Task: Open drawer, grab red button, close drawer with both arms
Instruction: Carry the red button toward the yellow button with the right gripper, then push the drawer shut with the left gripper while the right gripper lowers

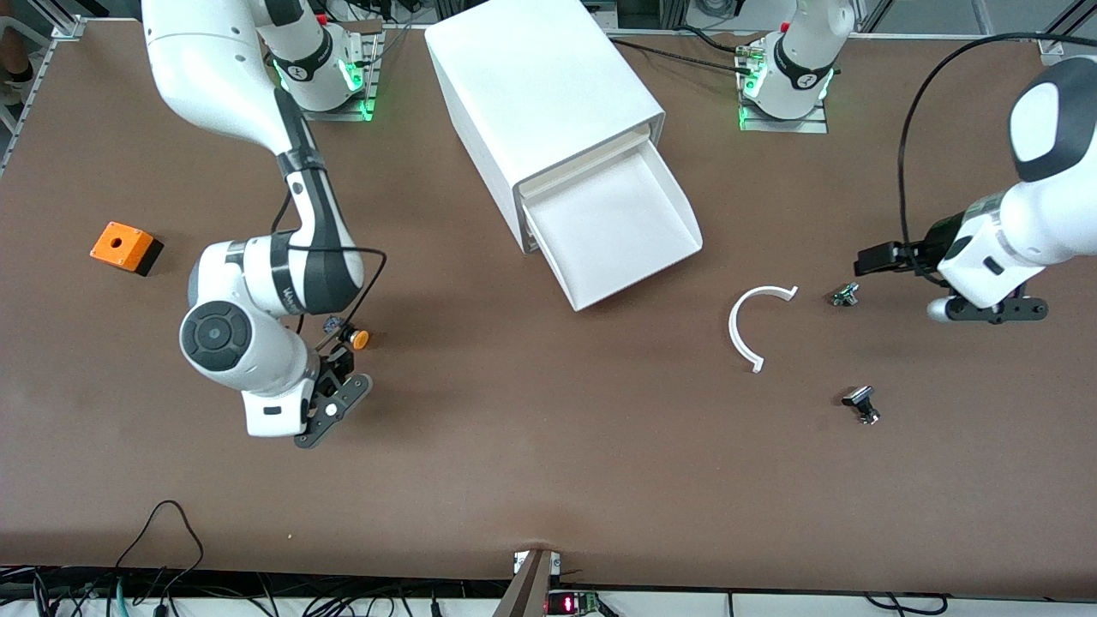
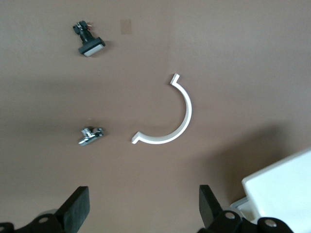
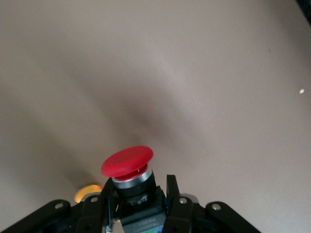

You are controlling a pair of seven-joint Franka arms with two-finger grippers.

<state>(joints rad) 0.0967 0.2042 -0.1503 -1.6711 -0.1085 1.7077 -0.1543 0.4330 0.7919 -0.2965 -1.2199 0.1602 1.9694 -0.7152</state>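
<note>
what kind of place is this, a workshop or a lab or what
Most likely a robotics lab. Two white arms are bolted along a brown table, small parts such as an orange box and a white cabinet are laid out as test props, and cables trail along the table's near edge.

- Table (image 1: pixel 548 480): plain brown.
- Cabinet (image 1: pixel 540 94) and drawer (image 1: pixel 621 227): white.
- Button (image 3: pixel 127 161): red cap, dark body.
- Box (image 1: pixel 124 247): orange over black.
- Curved strip (image 1: pixel 744 321): white.

Bright, even overhead light; the table (image 1: pixel 548 480) shows soft shadows beside the cabinet (image 1: pixel 540 94) and under both arms. The right wrist view is washed-out, its foreground button (image 3: pixel 127 162) slightly soft.
</note>
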